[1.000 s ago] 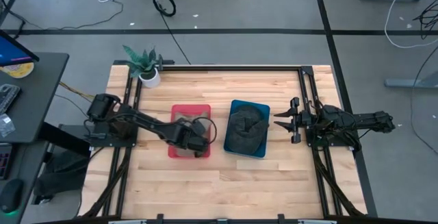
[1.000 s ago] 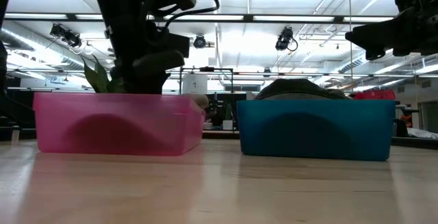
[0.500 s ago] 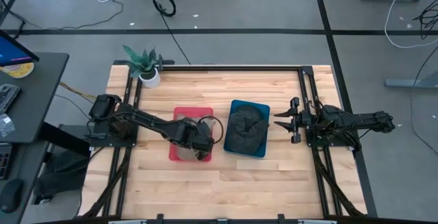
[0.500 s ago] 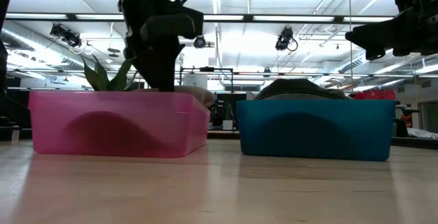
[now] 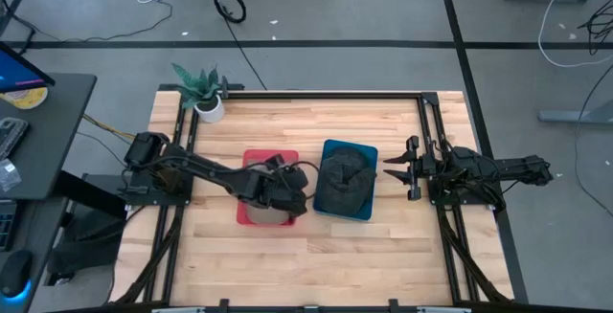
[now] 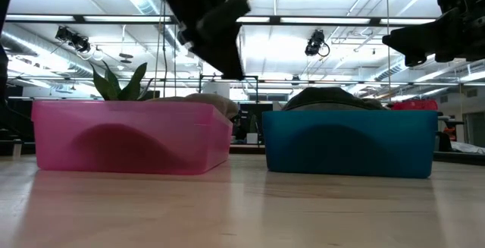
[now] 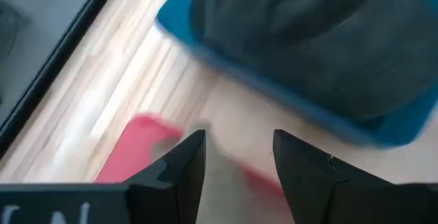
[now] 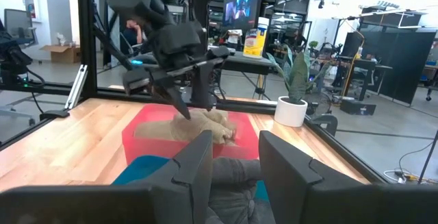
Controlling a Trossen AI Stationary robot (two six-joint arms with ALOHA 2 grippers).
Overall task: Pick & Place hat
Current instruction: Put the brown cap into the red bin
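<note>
A tan hat [image 8: 205, 122] lies in the red bin [image 5: 247, 174] left of the table's middle; in the low view its top [image 6: 201, 98] shows above the bin's rim. A dark hat [image 5: 343, 177] fills the blue bin [image 6: 348, 142] beside it. My left gripper [image 5: 303, 198] hangs open above the red bin's right edge, slanting down toward the blue bin, with nothing between its fingers [image 7: 185, 162]. My right gripper [image 5: 397, 167] waits open at the table's right side, level, pointing at the blue bin.
A potted plant [image 5: 203, 93] stands at the table's far left corner. Black frame rails [image 5: 421, 122] run along the table's sides. Bare wood [image 5: 316, 256] stretches from the two bins to the near edge.
My left gripper has risen out of the red bin and swung toward the blue bin, tipping and rolling as it went. It has left the tan hat lying in the red bin.
</note>
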